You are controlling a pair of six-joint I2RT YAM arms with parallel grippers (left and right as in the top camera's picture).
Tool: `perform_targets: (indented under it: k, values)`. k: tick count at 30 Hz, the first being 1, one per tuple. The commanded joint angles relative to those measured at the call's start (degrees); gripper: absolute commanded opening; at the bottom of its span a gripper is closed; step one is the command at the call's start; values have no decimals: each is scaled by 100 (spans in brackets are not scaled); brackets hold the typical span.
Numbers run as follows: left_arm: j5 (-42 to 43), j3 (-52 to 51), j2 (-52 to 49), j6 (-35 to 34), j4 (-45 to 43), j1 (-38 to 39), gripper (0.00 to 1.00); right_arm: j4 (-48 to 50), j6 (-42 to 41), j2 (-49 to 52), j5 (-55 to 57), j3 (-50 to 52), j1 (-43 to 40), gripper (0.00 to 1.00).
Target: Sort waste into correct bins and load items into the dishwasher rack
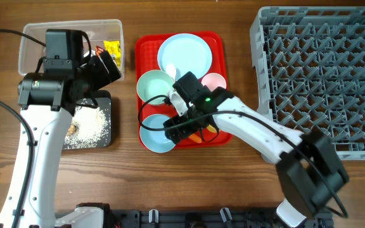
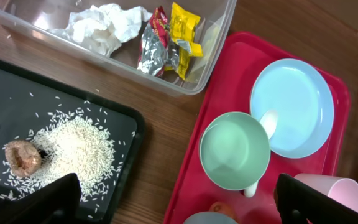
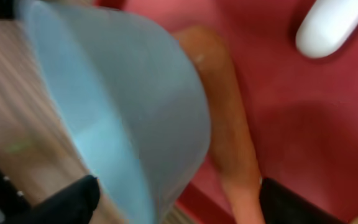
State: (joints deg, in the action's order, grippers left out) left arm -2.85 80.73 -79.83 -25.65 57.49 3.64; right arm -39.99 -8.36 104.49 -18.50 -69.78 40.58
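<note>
Left hand (image 2: 179, 208), apart, is hovering near the black tray (image 2: 17, 93) holding rice (image 2: 79, 149); right hand (image 3: 188, 202), apart, is straddling the blue bowl's rim beside the carrot.

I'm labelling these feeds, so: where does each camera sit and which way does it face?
Overhead: above the table, looking straight down on red tray and grey rack; left arm and right arm show.
Left wrist: on the left arm, looking down at black tray, clear tub and pale blue plate; its fingertips show.
Right wrist: close above blue bowl and carrot, blurred; its fingertips show.
Shared: overhead and left wrist both show the plate.
</note>
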Motion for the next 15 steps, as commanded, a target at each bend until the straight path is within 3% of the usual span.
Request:
perform_targets:
  k: [1,3,4,5,12,15]
  values:
    - [20,-15,-81,-31,2,-28,100,44,-225,251,109,-133,9,68]
    - [-28,-15,-87,-28,-2,-28,100,153,-361,249,234,-170,7,38]
    - [-48,-15,-87,-31,0,-28,100,190,-490,243,328,-199,7,10]
    - [-48,-15,-87,-31,0,-28,100,186,-579,243,378,-245,7,4]
    - [-46,-15,-87,-31,2,-28,100,-518,-673,-254,463,-1156,-28,4]
    - [-46,-15,-87,-31,2,-28,100,-1134,-800,-909,1864,-1786,-227,4]
